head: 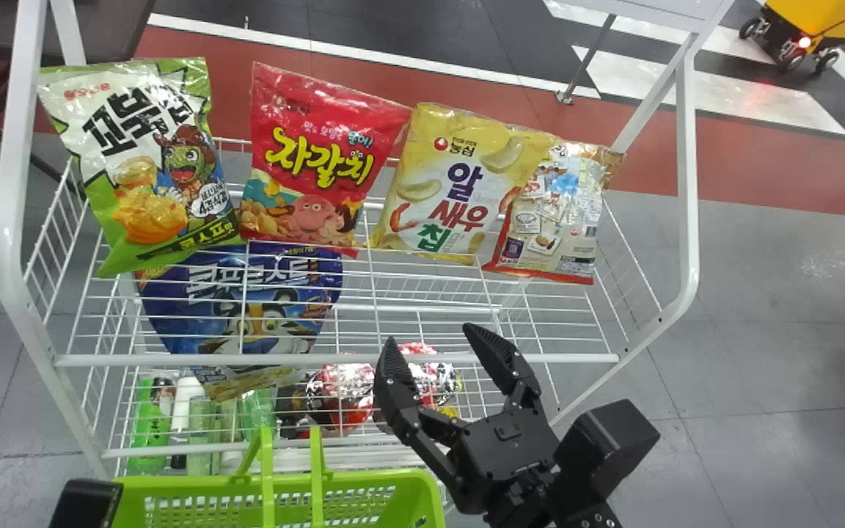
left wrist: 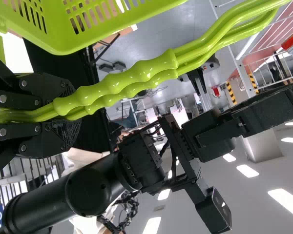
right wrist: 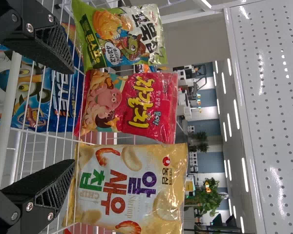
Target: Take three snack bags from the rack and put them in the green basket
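Before the rack (head: 136, 360), our left gripper (left wrist: 68, 114) pinches the handles (left wrist: 158, 67) of the green basket (head: 364, 478). With its long side upright on the rack, the red snack bag (head: 316, 158) is ahead of our right gripper (head: 433, 339), whose jaws are spread; this arm is the nearer.

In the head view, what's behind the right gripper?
Shiny red packs show between the open fingers of the right gripper and left of them, through the rack. What the fingers cover is hidden, so I cannot count the packs.
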Robot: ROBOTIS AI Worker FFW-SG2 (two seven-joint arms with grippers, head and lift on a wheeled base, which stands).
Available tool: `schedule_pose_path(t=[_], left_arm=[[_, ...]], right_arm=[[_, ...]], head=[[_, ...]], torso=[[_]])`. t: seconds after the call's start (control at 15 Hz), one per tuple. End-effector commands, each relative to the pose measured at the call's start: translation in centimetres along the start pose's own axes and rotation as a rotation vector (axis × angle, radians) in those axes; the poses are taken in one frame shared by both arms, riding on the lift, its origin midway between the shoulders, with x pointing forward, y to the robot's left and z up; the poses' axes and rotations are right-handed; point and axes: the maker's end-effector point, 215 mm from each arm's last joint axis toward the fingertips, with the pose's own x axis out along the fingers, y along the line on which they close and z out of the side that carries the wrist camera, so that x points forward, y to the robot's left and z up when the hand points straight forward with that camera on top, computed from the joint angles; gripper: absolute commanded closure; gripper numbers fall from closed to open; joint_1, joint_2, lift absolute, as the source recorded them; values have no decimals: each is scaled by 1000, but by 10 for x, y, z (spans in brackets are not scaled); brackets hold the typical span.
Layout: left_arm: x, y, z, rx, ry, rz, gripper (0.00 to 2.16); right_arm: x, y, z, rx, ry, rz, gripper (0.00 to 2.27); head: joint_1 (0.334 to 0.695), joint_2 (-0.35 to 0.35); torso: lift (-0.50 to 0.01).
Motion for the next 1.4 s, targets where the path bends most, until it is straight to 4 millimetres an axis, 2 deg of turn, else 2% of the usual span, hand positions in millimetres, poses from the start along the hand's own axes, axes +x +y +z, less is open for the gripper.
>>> schedule_pose_path(t=[0.0,1.33], left_arm=[[0,1,0,-4,-1,1,1932],[-2,0,2,3,-14,-15,1932]], right_arm=[[0,-1,0,-1,0,-1,188],[4,-6,0,0,-14,-3,181]], head=[[695,-350],[695,-350]], torso=[[-14],[-14]])
